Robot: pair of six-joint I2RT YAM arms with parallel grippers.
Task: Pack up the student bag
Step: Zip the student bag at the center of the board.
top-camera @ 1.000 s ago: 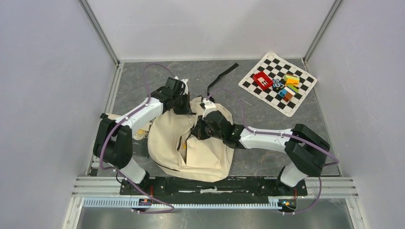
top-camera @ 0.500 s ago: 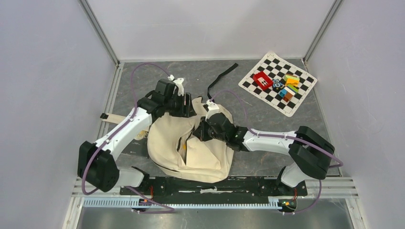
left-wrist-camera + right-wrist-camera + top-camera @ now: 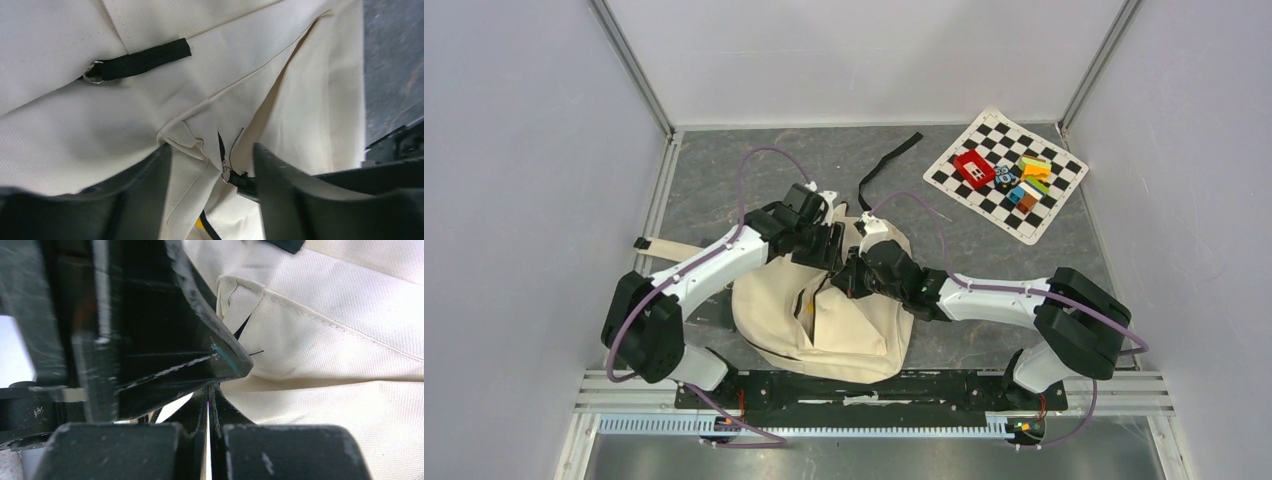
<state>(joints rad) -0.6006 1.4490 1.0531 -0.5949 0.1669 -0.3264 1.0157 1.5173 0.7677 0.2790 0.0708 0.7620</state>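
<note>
The right gripper (image 3: 208, 405) is pressing its two black fingers tight together. The cream student bag (image 3: 330, 335) is lying just behind them, showing a folded seam (image 3: 240, 290). A big scratched black part (image 3: 145, 325) is covering the left side.

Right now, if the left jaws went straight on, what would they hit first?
The bag: its cream canvas fills the view ahead, with the zip pull between the open jaws. It looks very close, though depth is unclear.

Student bag (image 3: 844, 330): top edge hidden
</note>
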